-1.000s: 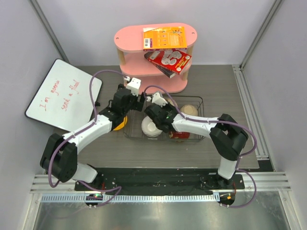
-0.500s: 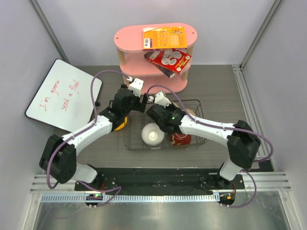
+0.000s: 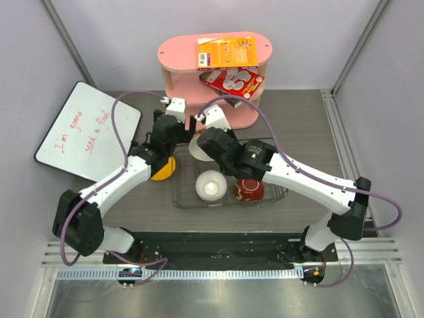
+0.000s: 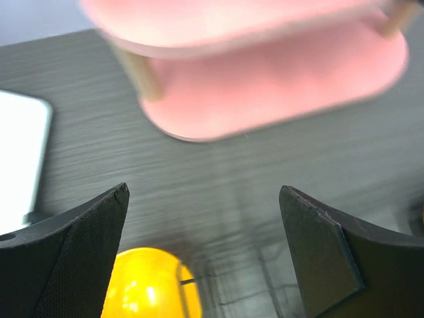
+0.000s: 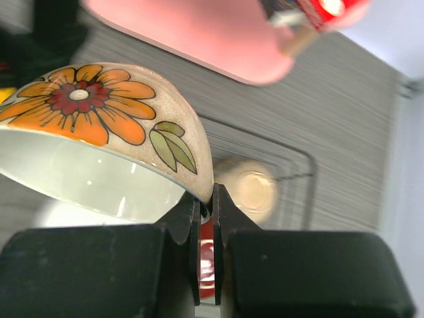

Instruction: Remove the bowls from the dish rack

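Observation:
My right gripper (image 3: 206,146) (image 5: 207,199) is shut on the rim of a beige bowl with an orange flower (image 3: 197,148) (image 5: 99,142), holding it above the back left corner of the black wire dish rack (image 3: 199,204) (image 5: 291,156). In the rack sit a white bowl (image 3: 211,185) and a dark red bowl (image 3: 248,190), and the right wrist view shows a blurred beige bowl (image 5: 255,189) there too. A yellow bowl (image 3: 161,170) (image 4: 146,285) lies on the table left of the rack. My left gripper (image 3: 177,127) (image 4: 204,199) hangs open and empty just beyond it.
A pink tiered shelf (image 3: 215,50) (image 4: 265,66) with red and yellow boxes stands at the back, close to both grippers. A whiteboard (image 3: 86,132) (image 4: 20,159) lies at the left. Both arms' cables (image 3: 119,126) arch over the table.
My right gripper has lifted the flowered bowl out of the rack, back and to the left. My left gripper has moved back toward the pink shelf, still open.

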Robot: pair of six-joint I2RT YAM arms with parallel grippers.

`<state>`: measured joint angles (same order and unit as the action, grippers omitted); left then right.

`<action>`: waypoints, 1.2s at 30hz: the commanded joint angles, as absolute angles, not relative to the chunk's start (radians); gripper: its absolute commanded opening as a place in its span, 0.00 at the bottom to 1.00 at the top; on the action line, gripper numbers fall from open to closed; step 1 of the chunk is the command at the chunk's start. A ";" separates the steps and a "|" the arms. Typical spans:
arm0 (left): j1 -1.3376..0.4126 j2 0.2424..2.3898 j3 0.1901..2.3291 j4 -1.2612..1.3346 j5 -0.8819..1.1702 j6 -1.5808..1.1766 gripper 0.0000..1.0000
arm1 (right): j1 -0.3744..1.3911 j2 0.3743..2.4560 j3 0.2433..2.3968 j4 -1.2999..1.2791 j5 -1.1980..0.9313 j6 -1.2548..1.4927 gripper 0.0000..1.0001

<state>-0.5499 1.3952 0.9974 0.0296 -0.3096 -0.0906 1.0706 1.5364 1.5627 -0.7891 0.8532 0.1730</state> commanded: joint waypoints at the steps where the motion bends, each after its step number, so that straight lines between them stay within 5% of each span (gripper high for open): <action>1: -0.497 1.280 1.010 0.055 -0.527 -0.176 0.95 | 1.172 1.632 1.724 -0.781 0.720 0.298 0.01; 7: -0.470 1.186 0.971 0.068 -0.747 -0.207 0.96 | 1.189 1.876 1.954 -0.789 0.649 0.259 0.01; 11: -0.402 1.056 1.070 -0.348 -0.761 -0.596 0.93 | 1.149 2.009 2.129 -0.769 0.539 0.222 0.01; 14: -0.403 0.886 1.019 -0.394 -0.732 -0.524 0.85 | 1.106 2.122 2.244 -0.767 0.464 0.241 0.01; 20: -0.403 0.674 0.960 -0.497 -0.778 -0.503 0.85 | 1.091 2.288 2.417 -0.750 0.425 0.261 0.01; 36: -0.403 0.572 0.867 -0.564 -0.749 -0.572 0.79 | 0.940 2.358 2.367 -0.759 0.293 0.380 0.01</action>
<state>-0.4038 0.5793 0.8711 -0.5537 -0.7551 -0.5476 0.9672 2.4134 2.3550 -0.7837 0.3473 0.3099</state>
